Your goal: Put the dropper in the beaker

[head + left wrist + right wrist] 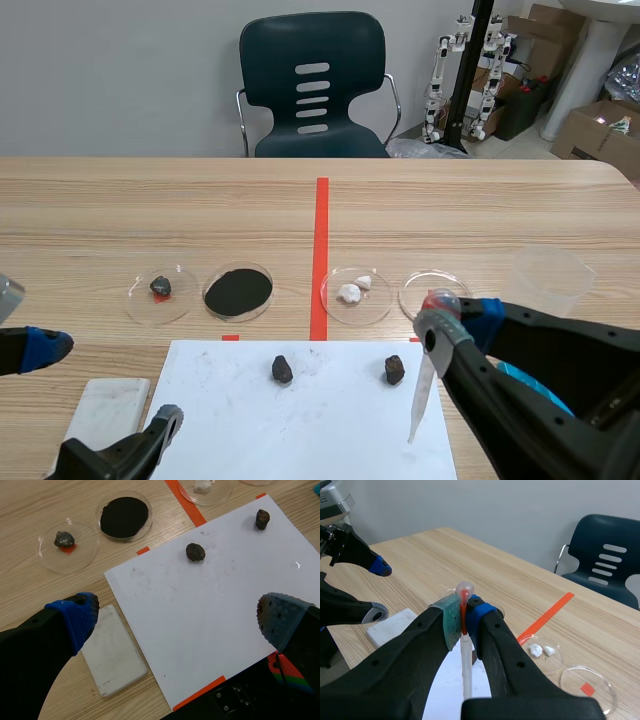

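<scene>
My right gripper (452, 318) is shut on the dropper (422, 390), a clear pipette with a reddish bulb. It hangs tilted, tip down, over the right edge of the white sheet (300, 420). In the right wrist view the dropper (466, 665) is pinched just under its bulb between the pads of that gripper (463, 617). The beaker (552, 280), clear plastic, stands upright on the table to the right of the gripper and slightly farther back. My left gripper (105, 385) is open low at the front left, over the sheet's near left corner (180, 620), holding nothing.
Several petri dishes line up behind the sheet: one with a dark stone (160, 290), one with black powder (238, 291), one with white lumps (356, 293), one nearly empty (432, 290). Two dark rocks (282, 369) (394, 370) lie on the sheet. A white tile (112, 652) lies at its left.
</scene>
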### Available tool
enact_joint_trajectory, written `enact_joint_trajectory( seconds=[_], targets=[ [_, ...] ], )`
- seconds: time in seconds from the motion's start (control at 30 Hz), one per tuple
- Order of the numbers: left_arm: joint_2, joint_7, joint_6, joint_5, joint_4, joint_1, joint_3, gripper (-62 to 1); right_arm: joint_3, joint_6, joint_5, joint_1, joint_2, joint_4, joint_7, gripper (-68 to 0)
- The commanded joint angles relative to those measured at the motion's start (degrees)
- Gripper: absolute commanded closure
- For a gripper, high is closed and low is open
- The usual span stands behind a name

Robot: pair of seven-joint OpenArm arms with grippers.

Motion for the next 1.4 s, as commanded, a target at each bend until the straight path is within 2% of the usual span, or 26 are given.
enact_joint_trajectory(
  seconds=[0.0,0.73,1.07,1.37],
  targets=[
    [0.3,-0.9,0.0,-0.4,0.5,0.3,0.3,-62.3,0.3,-0.2,0.7,0.4,0.0,1.0,0.7,-1.3],
    [0.3,-0.9,0.0,-0.4,0.5,0.3,0.3,-62.3,0.5,-0.4,0.7,1.2,-0.3,1.0,0.5,-1.3],
    [0.3,-0.9,0.0,-0.4,0.5,0.3,0.3,-62.3,8.8,-0.4,0.7,6.3,-6.8,1.0,0.5,-1.3],
    [0.3,-0.9,0.0,-0.4,0.5,0.3,0.3,-62.3,18.1,-0.4,1.6,10.7,-6.8,0.8,0.5,-1.3]
  ],
)
